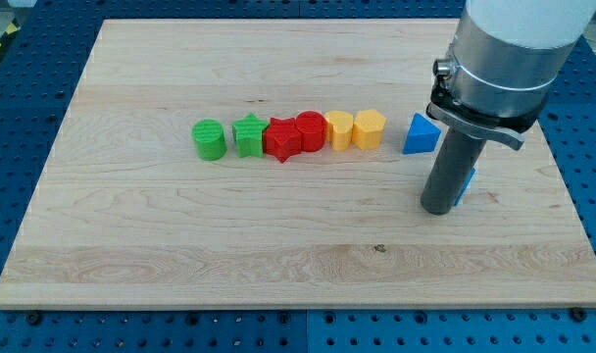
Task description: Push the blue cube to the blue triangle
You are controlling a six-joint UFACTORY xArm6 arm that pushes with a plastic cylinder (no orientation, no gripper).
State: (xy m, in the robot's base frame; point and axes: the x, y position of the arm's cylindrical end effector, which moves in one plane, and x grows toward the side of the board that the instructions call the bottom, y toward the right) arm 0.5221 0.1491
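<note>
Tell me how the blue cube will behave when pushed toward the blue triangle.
The blue cube, mostly hidden behind my tip, probably slides rather than rolls, being flat-sided. It looks small, so likely light. An off-centre push may spin it away from the blue triangle on the smooth board.

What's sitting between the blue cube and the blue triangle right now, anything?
Nothing visible. The blue cube is mostly hidden behind the rod, with my tip right against it on the view's left. The blue triangle lies just up-left of it; the yellow blocks sit further left.
</note>
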